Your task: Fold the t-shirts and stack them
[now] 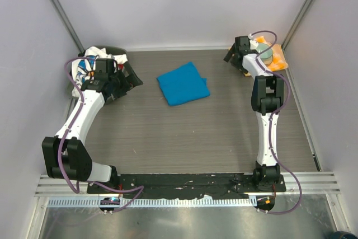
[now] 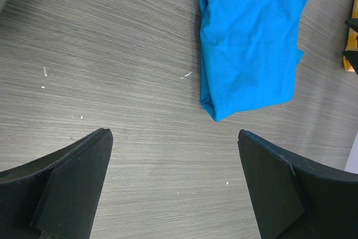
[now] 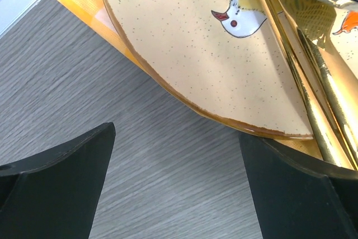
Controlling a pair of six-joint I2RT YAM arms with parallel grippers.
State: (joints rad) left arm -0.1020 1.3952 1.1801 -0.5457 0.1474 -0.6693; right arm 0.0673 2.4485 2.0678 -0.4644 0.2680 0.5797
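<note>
A plain bright blue t-shirt (image 1: 183, 83) lies folded into a rough square on the table's far middle; it also shows in the left wrist view (image 2: 250, 46). A white t-shirt with a blue print (image 1: 88, 62) lies crumpled at the far left, partly hidden behind my left arm. My left gripper (image 1: 132, 79) is open and empty, just left of the blue shirt, with bare table between its fingers (image 2: 172, 136). My right gripper (image 1: 230, 55) is open and empty at the far right, beside a plate (image 3: 196, 43).
A speckled cream plate with a bird print, a bowl (image 1: 267, 53) and gold cutlery (image 3: 305, 71) sit on an orange-and-white napkin (image 1: 279, 62) at the far right corner. A dark container (image 1: 118, 53) holds the white shirt. Walls close in on three sides.
</note>
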